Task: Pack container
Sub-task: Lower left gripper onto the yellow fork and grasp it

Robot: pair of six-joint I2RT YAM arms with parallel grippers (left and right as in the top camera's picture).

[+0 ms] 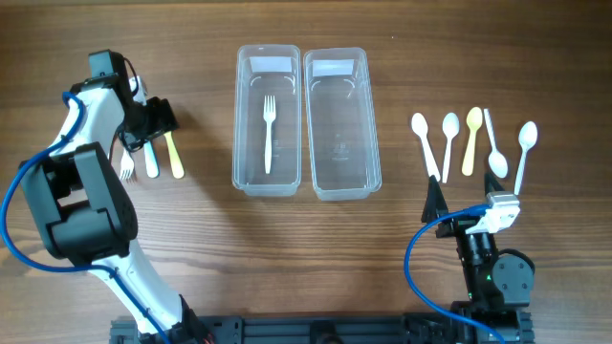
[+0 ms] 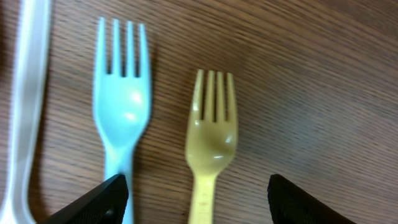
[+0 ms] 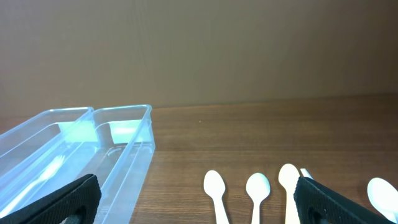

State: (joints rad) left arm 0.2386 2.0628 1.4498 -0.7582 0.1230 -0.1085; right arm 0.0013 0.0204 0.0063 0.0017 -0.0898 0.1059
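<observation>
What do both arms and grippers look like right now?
The left arm has bulky black joints, white links and a blue cable looping alongside. The right arm is compact and mostly black, with a white wrist block and its own blue loop. The left gripper and right gripper have black wedge-shaped fingers.

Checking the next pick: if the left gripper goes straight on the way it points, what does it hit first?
Probably the yellow fork: its handle lies between the open fingers of the left gripper. The light blue fork sits by one finger. Height unclear.
</observation>
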